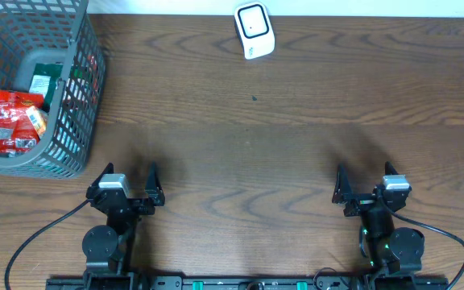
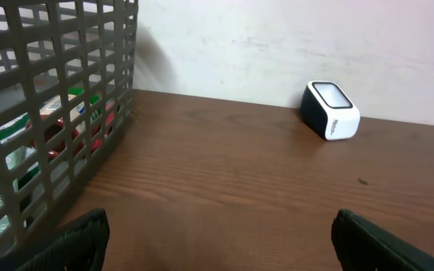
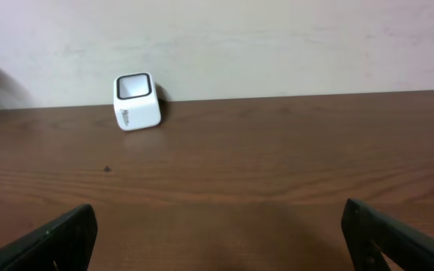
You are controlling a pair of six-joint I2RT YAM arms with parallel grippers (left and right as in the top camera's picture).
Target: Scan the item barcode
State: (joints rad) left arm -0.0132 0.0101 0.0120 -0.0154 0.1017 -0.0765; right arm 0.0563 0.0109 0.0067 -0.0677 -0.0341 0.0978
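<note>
Both spread empty: left claw (image 1: 130, 176) nearer than right claw (image 1: 362, 179) to pack (image 1: 13, 121) in basket (image 1: 88, 80), ahead and to its left.

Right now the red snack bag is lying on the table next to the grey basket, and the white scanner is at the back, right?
Not quite. The red snack bag lies inside the grey basket, not on the table beside it, as the overhead view shows. The white scanner is at the back, as you said.
</note>
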